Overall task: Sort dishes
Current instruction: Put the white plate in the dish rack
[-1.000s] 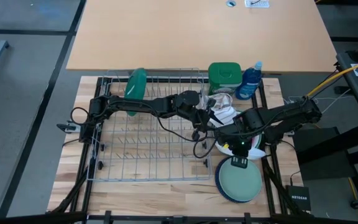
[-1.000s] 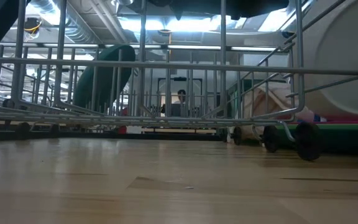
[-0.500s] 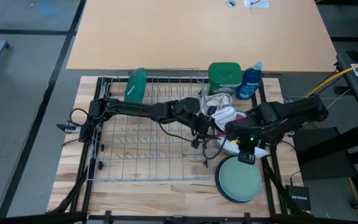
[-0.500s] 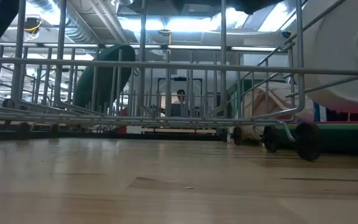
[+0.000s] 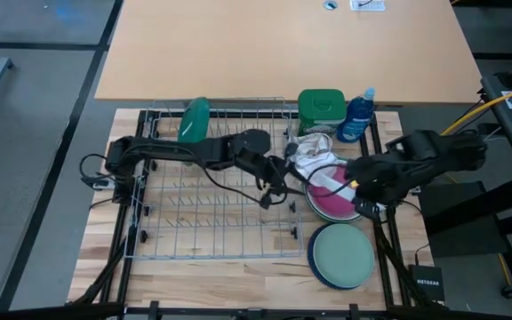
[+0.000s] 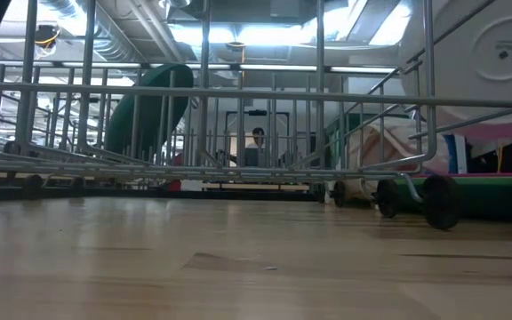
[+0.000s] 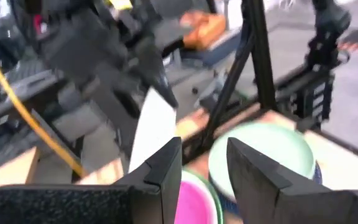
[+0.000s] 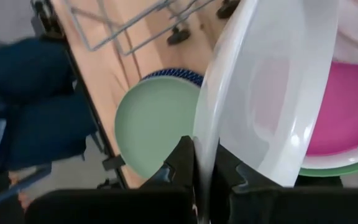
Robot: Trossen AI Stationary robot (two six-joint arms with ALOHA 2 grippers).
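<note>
Now white plate (image 8: 272,93) edge pinched in right tool (image 8: 205,163), tilted

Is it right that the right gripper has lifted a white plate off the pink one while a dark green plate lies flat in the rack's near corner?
Not quite. The dark green plate stands on edge at the rack's far corner, as the high view shows. The rest holds: the right gripper pinches the white plate's rim above the pink plate.

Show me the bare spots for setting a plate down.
Free: most of the wire rack, apart from the dark green plate at its back; bare wood before it. Crowded: right of the rack, the pink plate's stack, light green plate, cloth.
</note>
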